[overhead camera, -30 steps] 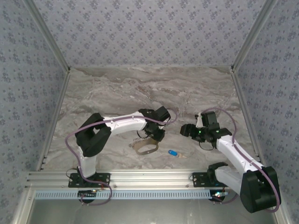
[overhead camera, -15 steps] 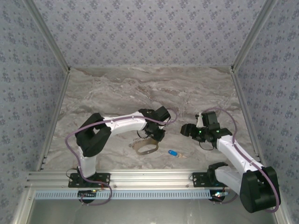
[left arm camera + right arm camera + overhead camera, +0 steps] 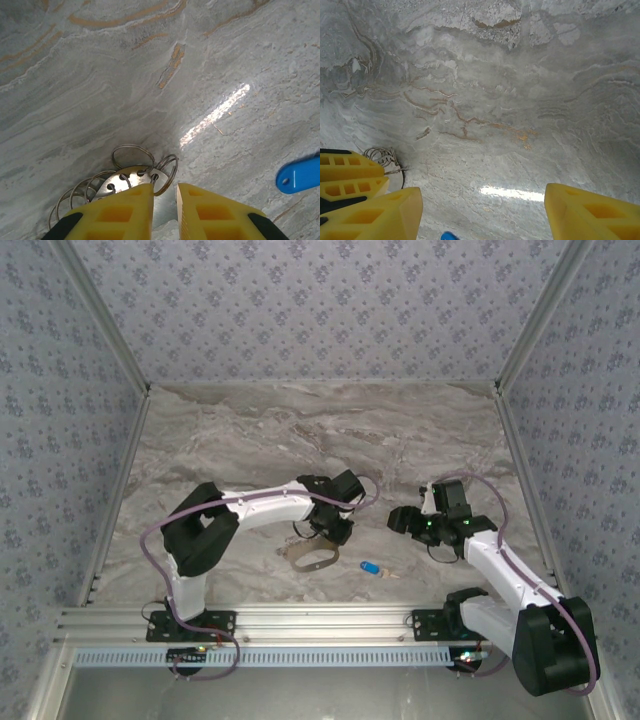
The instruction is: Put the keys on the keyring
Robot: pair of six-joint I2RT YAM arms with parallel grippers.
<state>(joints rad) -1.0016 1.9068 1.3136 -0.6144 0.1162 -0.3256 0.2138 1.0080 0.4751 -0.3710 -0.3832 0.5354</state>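
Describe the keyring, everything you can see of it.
The keyring is a flat silvery metal plate with punched holes. Several thin wire split rings are looped through the holes and fanned out on the marble table. Seen from above it looks tan. The left gripper, jaws nearly shut, looks clamped on the plate's near edge.

The left arm [image 3: 260, 505] rises from its base, folds at the elbow and reaches right and forward over the surface. Its wrist tips down, and the left pincer [image 3: 165, 192] has its yellow fingers [image 3: 132, 210] drawn nearly together, pinching the keyring [image 3: 131, 151]. The right arm [image 3: 500, 565] leans left and forward from its base. The right pincer [image 3: 481, 192] points left toward the other, low over the surface, jaws spread wide and holding nothing.
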